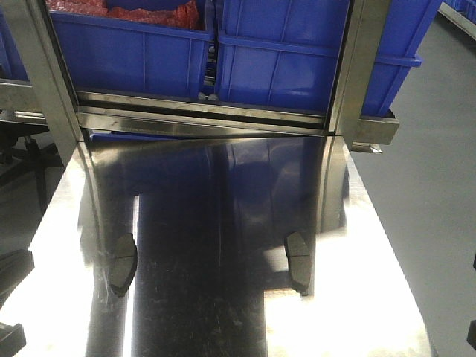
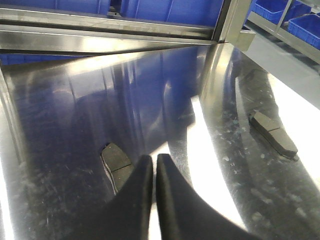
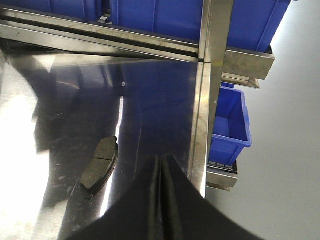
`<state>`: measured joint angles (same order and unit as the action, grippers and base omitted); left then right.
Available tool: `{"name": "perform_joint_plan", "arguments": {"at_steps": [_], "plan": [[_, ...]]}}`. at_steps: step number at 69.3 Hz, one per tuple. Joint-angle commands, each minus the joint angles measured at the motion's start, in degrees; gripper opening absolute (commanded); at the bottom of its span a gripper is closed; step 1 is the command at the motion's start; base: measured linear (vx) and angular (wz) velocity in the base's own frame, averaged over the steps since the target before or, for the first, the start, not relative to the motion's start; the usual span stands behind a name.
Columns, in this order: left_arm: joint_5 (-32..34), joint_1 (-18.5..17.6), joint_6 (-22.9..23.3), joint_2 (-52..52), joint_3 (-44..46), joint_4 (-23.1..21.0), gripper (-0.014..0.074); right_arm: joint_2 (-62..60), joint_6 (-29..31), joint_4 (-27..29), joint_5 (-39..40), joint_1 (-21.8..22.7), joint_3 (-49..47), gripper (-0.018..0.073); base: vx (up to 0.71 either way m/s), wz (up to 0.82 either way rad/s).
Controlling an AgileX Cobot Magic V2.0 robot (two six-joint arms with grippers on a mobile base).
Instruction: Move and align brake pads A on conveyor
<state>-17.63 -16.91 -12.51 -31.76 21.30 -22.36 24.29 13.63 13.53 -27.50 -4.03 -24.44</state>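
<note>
You have two of the brake pads A in sight, both lying flat on the shiny steel bench (image 1: 223, 186). In the front-facing view, the left-hand pad (image 1: 123, 262) sits in the lower left of the frame and the right-hand pad (image 1: 298, 260) lies right of centre at about the same height. The two are well apart, each with its long side running roughly up and down the picture. Behind them, across the top of the frame, blue bins (image 1: 297, 52) stand on a steel rack (image 1: 357, 67), and the bin at upper left holds something red (image 1: 126, 11). In the left wrist view, your left pincer (image 2: 154, 161) comes up from the bottom centre with its two black fingers (image 2: 137, 200) drawn almost together, only a thin slit between them and nothing held. The left-hand pad (image 2: 116, 165) lies just beside the tips on their left, its lower end hidden behind one finger, while the right-hand pad (image 2: 274, 135) rests near the right edge of the frame. In the right wrist view, your right pincer (image 3: 160, 161) is pressed closed and empty at bottom centre, close to the bench's right rim. A pad (image 3: 100, 167) lies to its lower left, tilted, apart from the tips. Another blue bin (image 3: 230, 125) sits beyond the bench edge at right.
</note>
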Motion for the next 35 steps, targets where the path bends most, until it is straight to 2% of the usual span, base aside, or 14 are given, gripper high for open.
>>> {"name": "perform_joint_plan", "arguments": {"at_steps": [1, 23, 30, 35], "plan": [[3.4, -0.4, 0.0, 0.1, 1.5, -0.5, -0.0006, 0.4, 0.6, 0.3, 3.8, 0.2, -1.6, -0.0010, 0.00, 0.00], [3.6, -0.4, 0.0, 0.1, 1.5, -0.5, 0.0012, 0.4, 0.6, 0.3, 3.8, 0.2, -1.6, -0.0010, 0.00, 0.00], [3.8, -0.4, 0.0, 0.1, 1.5, -0.6, 0.0108, 0.4, 0.6, 0.3, 3.8, 0.2, -1.6, -0.0010, 0.00, 0.00], [3.8, -0.4, 0.0, 0.1, 1.5, -0.6, 0.0241, 0.4, 0.6, 0.3, 3.8, 0.2, -1.6, -0.0010, 0.00, 0.00]]}}
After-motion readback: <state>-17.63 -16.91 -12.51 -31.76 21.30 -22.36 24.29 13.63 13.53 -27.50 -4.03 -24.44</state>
